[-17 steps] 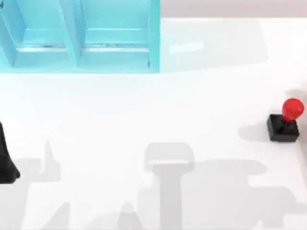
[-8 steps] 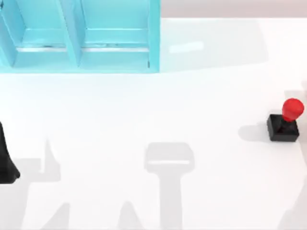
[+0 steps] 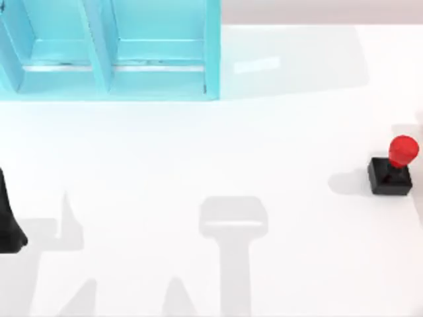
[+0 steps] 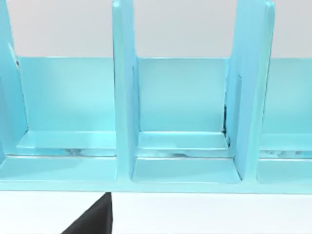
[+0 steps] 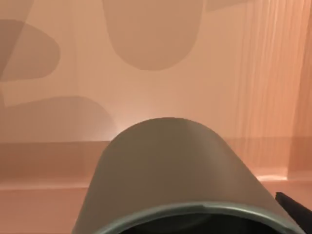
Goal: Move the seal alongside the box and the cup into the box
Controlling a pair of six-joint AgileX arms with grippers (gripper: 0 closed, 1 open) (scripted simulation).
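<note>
Nearest our right wrist camera, the olive-grey cup (image 5: 175, 170) is looming close, its lower rim cut off; whether our right fingers are gripping it, we cannot tell. The white table (image 3: 198, 152) is lying open. The seal (image 3: 392, 166), red knob on black block, is standing near the right edge. At far left the turquoise box (image 3: 112, 53) is running off-frame. Our left arm (image 3: 8, 218) is sitting at the left edge, its grip unreadable.

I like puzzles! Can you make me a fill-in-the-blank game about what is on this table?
1. The seal has a shiny ball on top, and its colour is ____.
2. The seal stands near the ____ edge of the table in the top view.
3. The box with dividers is coloured ____.
4. In the right wrist view, the olive-grey thing up close is the ____.

Missing words: red; right; blue; cup
</note>
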